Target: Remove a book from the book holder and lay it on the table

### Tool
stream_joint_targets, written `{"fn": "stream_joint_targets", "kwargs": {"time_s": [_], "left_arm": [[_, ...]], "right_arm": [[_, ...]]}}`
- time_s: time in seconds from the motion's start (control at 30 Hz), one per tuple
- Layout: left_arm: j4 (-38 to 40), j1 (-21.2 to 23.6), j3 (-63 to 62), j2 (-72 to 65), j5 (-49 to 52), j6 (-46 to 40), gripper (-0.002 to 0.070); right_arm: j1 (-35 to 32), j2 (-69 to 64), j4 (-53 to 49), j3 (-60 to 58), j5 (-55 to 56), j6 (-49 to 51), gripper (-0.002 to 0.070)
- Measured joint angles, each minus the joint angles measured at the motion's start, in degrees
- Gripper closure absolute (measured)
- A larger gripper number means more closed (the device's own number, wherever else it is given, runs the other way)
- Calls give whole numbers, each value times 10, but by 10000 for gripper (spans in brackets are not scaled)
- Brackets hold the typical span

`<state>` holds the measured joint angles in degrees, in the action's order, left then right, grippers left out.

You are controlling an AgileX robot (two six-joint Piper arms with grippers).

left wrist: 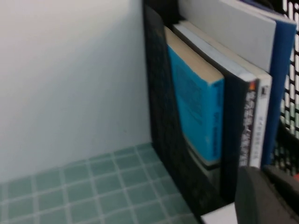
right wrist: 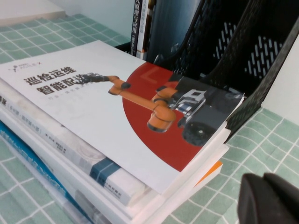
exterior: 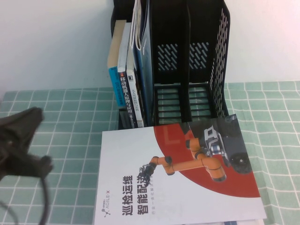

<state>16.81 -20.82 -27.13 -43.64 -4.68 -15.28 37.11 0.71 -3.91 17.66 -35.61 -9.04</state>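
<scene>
The book (exterior: pixel 178 183), white with a red curve, an orange robot arm and a black title, lies flat face up in front of the book holder (exterior: pixel 187 61). In the right wrist view the book (right wrist: pixel 112 107) rests on top of a stack of other books on the table (exterior: pixel 70 108). My left gripper (exterior: pixel 21 140) hangs at the left, apart from the book, with its fingers together and empty; it also shows in the left wrist view (left wrist: pixel 266 191). My right gripper (right wrist: pixel 268 198) is shut and empty over the green cloth beside the stack's corner; it is out of the high view.
Narrow-spined books (exterior: pixel 126 70) with blue and white spines stand in the holder's left slots; the right slots (exterior: pixel 180 98) hold nothing. A white wall stands behind. Bare green cloth (exterior: pixel 272 122) lies right of the holder and left of the book.
</scene>
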Motion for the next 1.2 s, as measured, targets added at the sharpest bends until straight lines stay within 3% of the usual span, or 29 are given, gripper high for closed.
{"fn": "stream_joint_targets", "kwargs": {"time_s": [0.33,0.57,0.8,1.1,1.2], "left_arm": [[-2,106,165,286,33,-36,678],[-2,141,281,432,90,-38,678],[-6,154,285,443,240,-29,678],[-9,154,285,443,248,-2,678],[-42,154,284,443,248,38,678]], "right_arm": [[0,0,5,-1,1,1,678],[0,0,6,-1,2,1,678],[0,0,9,-1,5,1,678],[0,0,10,-1,5,1,678],[0,0,10,-1,5,1,678]]}}
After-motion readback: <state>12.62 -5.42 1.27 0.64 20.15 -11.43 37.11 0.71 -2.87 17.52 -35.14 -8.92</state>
